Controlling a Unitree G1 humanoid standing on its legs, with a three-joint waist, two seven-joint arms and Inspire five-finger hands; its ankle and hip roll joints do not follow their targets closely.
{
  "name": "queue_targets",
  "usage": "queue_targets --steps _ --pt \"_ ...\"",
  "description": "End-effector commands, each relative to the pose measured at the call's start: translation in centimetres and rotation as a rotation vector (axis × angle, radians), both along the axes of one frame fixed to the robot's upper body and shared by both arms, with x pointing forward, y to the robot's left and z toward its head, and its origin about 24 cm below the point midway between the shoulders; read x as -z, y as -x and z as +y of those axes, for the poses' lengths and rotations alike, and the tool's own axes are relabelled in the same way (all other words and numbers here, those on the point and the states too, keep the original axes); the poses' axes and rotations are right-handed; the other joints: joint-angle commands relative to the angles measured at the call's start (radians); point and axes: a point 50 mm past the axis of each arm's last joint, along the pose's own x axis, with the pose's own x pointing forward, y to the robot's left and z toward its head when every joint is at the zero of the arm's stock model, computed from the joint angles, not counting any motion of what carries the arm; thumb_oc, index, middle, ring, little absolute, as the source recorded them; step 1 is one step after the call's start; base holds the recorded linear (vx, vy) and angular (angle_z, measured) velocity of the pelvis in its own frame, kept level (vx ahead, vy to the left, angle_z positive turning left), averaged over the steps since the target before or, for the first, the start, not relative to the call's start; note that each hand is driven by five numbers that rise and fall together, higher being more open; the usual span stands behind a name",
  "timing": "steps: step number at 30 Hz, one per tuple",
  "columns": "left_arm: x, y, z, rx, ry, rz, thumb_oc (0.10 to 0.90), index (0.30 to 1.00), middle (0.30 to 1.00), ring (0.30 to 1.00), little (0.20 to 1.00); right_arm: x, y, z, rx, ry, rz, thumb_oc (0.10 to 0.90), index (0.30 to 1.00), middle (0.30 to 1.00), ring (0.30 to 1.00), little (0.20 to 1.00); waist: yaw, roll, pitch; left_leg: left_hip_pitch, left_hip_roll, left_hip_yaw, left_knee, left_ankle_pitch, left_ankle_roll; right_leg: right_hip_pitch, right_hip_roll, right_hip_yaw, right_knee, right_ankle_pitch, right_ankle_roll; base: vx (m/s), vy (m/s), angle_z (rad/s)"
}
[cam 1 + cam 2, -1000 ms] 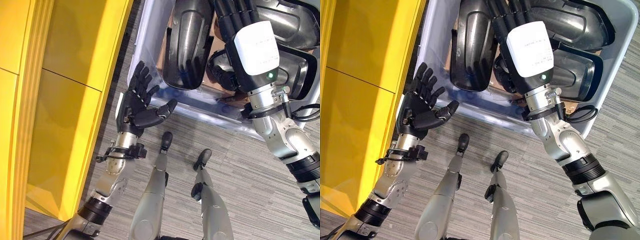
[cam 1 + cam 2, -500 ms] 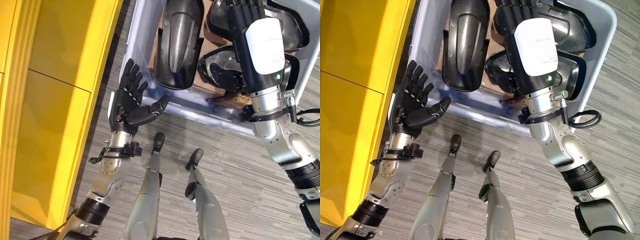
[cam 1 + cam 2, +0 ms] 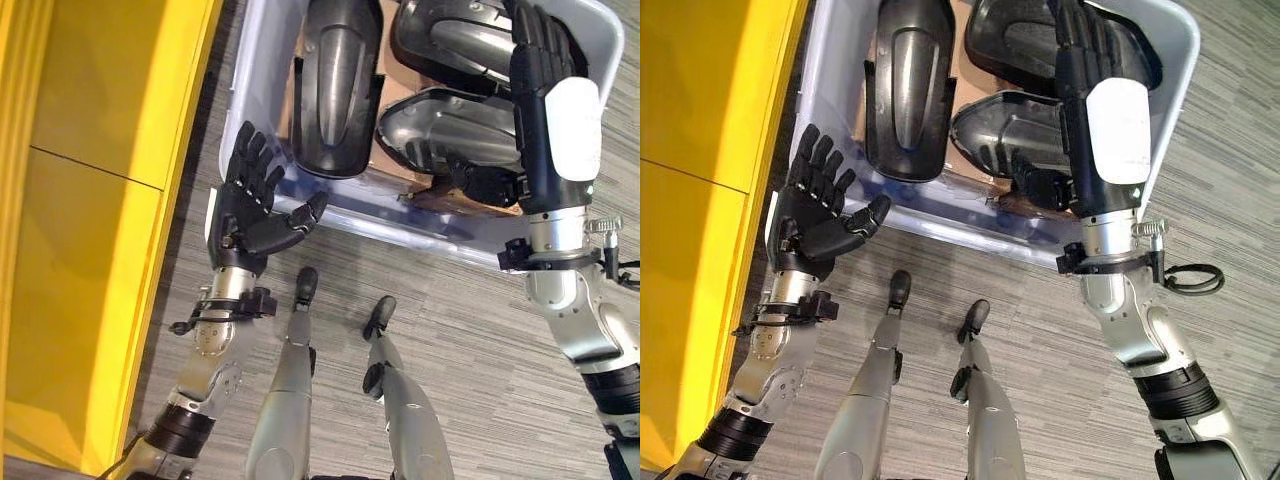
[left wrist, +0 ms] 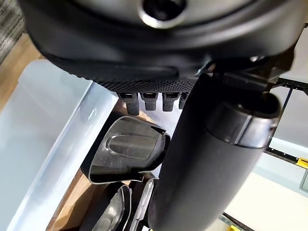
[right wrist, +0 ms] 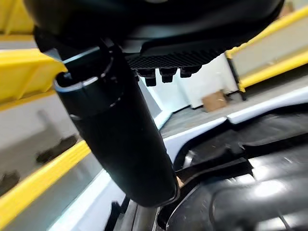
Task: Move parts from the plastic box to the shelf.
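Note:
A translucent plastic box (image 3: 420,222) stands on the floor and holds several glossy black moulded parts. A long part (image 3: 335,85) lies at its left, a second part (image 3: 450,130) in the middle, and a third part (image 3: 450,35) behind that. My right hand (image 3: 545,90) hangs over the box's right side, open, its fingers straight above the parts and holding nothing. The left hand (image 3: 250,205) is open, just outside the box's near left corner. In the left wrist view the long part (image 4: 130,154) shows past the thumb (image 4: 202,159).
The yellow shelf (image 3: 90,200) runs along the left, close beside the box and my left arm. Grey striped carpet (image 3: 470,330) lies in front of the box. Brown cardboard (image 3: 395,85) shows between the parts in the box.
The camera has shifted, so the box sits further left in view. My right hand has moved from the box's middle towards its right side, uncovering the middle part. The left hand stays open.

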Motion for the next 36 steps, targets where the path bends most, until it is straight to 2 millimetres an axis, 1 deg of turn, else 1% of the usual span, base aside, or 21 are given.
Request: queue_targets --steps 1,6,7,10,11,12,13,15,17,22,28,30,32,33,34,36 --pt "-0.8 1.7 1.5 -0.047 -0.028 -0.070 0.900 1.000 1.000 1.000 1.000 -3.3 2.1 0.3 -0.236 -0.211 -0.146 0.900 1.000 1.000 1.000 1.000 -0.014 -0.070 -0.091 0.009 0.048 0.065 0.069 -0.123 -0.014 0.189 -0.080 0.087 -0.004 -0.111 0.088 0.00 -0.013 -0.10" --pt "-0.6 2.0 2.3 -0.066 -0.045 -0.047 0.900 1.000 1.000 1.000 1.000 -2.9 2.7 -0.5 -0.350 -0.334 -0.082 0.900 1.000 1.000 1.000 1.000 -0.018 -0.082 -0.086 0.015 0.055 0.068 0.073 -0.127 -0.017 0.195 -0.076 0.089 -0.003 -0.111 0.086 0.00 -0.004 -0.01" --pt "-0.5 2.1 2.5 -0.071 -0.047 -0.043 0.900 1.000 1.000 1.000 1.000 -2.8 2.8 -0.6 -0.368 -0.352 -0.066 0.900 1.000 1.000 1.000 1.000 -0.019 -0.083 -0.086 0.011 0.054 0.068 0.071 -0.120 -0.015 0.191 -0.076 0.088 -0.003 -0.107 0.086 0.00 0.000 0.00" --pt "-0.4 2.3 3.0 -0.083 -0.065 -0.022 0.900 1.000 1.000 1.000 1.000 -2.4 2.8 -0.7 -0.470 -0.418 0.021 0.900 1.000 1.000 1.000 1.000 -0.018 -0.092 -0.083 0.019 0.057 0.071 0.074 -0.125 -0.016 0.198 -0.074 0.089 0.000 -0.109 0.085 0.00 0.000 0.00" --pt "-0.4 2.3 3.0 -0.083 -0.064 -0.022 0.900 1.000 1.000 1.000 1.000 -2.4 2.8 -0.7 -0.470 -0.418 0.021 0.900 1.000 1.000 1.000 1.000 -0.018 -0.092 -0.083 0.019 0.057 0.071 0.074 -0.125 -0.016 0.197 -0.074 0.089 0.000 -0.109 0.085 0.00 0.000 0.00" --pt "-0.4 2.4 3.1 -0.086 -0.072 -0.015 0.900 1.000 1.000 1.000 1.000 -2.3 2.7 -0.8 -0.517 -0.463 0.068 0.900 1.000 1.000 1.000 1.000 -0.015 -0.096 -0.079 0.021 0.059 0.073 0.074 -0.124 -0.016 0.198 -0.072 0.089 -0.001 -0.108 0.085 0.00 0.000 0.00" --pt "-0.4 2.4 3.1 -0.086 -0.072 -0.015 0.900 1.000 1.000 1.000 1.000 -2.3 2.7 -0.8 -0.518 -0.463 0.068 0.900 1.000 1.000 1.000 1.000 -0.016 -0.096 -0.079 0.021 0.059 0.073 0.074 -0.124 -0.016 0.199 -0.072 0.089 -0.001 -0.108 0.085 0.00 0.000 0.00" --pt "-0.4 2.5 3.3 -0.088 -0.079 -0.006 0.900 1.000 1.000 1.000 1.000 -2.5 2.5 -0.7 -0.588 -0.490 0.125 0.900 1.000 1.000 1.000 1.000 -0.011 -0.100 -0.074 0.024 0.060 0.072 0.073 -0.121 -0.016 0.201 -0.071 0.087 0.000 -0.107 0.084 0.00 0.000 0.00" --pt "-0.4 2.5 3.3 -0.085 -0.084 -0.003 0.900 1.000 1.000 1.000 1.000 -2.6 2.4 -0.6 -0.610 -0.493 0.139 0.900 1.000 1.000 1.000 1.000 -0.009 -0.101 -0.072 0.026 0.060 0.073 0.072 -0.120 -0.016 0.202 -0.071 0.088 0.000 -0.106 0.084 0.00 0.000 0.00" --pt "-0.6 2.7 3.3 -0.076 -0.091 -0.006 0.900 1.000 1.000 1.000 1.000 -3.4 2.0 -0.6 -0.638 -0.483 0.171 0.900 1.000 1.000 1.000 1.000 -0.003 -0.100 -0.066 0.027 0.062 0.072 0.073 -0.119 -0.016 0.204 -0.072 0.083 0.004 -0.105 0.084 0.00 0.000 0.00" --pt "-0.7 2.5 3.1 -0.063 -0.088 -0.004 0.900 1.000 1.000 1.000 1.000 -3.8 0.8 -0.4 -0.656 -0.500 0.226 0.900 1.000 1.000 1.000 1.000 0.008 -0.098 -0.057 0.028 0.062 0.069 0.073 -0.118 -0.016 0.205 -0.071 0.080 0.006 -0.105 0.082 0.00 0.000 0.00" --pt "-0.6 2.5 2.9 -0.052 -0.089 -0.001 0.900 1.000 1.000 1.000 1.000 -3.8 0.1 -0.6 -0.627 -0.497 0.242 0.900 1.000 1.000 1.000 1.000 0.014 -0.097 -0.053 0.026 0.061 0.069 0.077 -0.118 -0.015 0.207 -0.072 0.078 0.007 -0.105 0.082 0.00 0.000 0.00" --pt "-0.6 2.4 2.5 -0.030 -0.082 0.000 0.900 1.000 1.000 1.000 1.000 -3.6 -1.1 -0.7 -0.593 -0.506 0.272 0.900 1.000 1.000 1.000 1.000 0.023 -0.095 -0.046 0.025 0.060 0.069 0.078 -0.119 -0.014 0.210 -0.071 0.076 0.007 -0.104 0.082 0.00 0.000 0.00" --pt "-0.6 2.4 2.6 -0.031 -0.082 0.000 0.900 1.000 1.000 1.000 1.000 -3.7 -1.2 -0.7 -0.594 -0.506 0.272 0.900 1.000 1.000 1.000 1.000 0.022 -0.095 -0.046 0.025 0.060 0.069 0.078 -0.119 -0.014 0.210 -0.071 0.076 0.007 -0.104 0.082 0.00 0.000 0.00" --pt "-0.6 2.4 2.5 -0.026 -0.078 0.001 0.900 1.000 1.000 1.000 1.000 -3.5 -1.7 -0.9 -0.563 -0.509 0.283 0.900 1.000 1.000 1.000 1.000 0.025 -0.094 -0.044 0.024 0.060 0.068 0.079 -0.120 -0.014 0.210 -0.071 0.076 0.008 -0.105 0.082 0.00 0.000 0.00" --pt "-0.6 2.4 2.3 -0.020 -0.074 -0.001 0.900 1.000 1.000 1.000 1.000 -3.6 -2.1 -0.9 -0.557 -0.515 0.285 0.900 1.000 1.000 1.000 1.000 0.030 -0.092 -0.041 0.023 0.058 0.067 0.080 -0.120 -0.014 0.209 -0.070 0.076 0.008 -0.104 0.081 0.00 0.000 0.00"
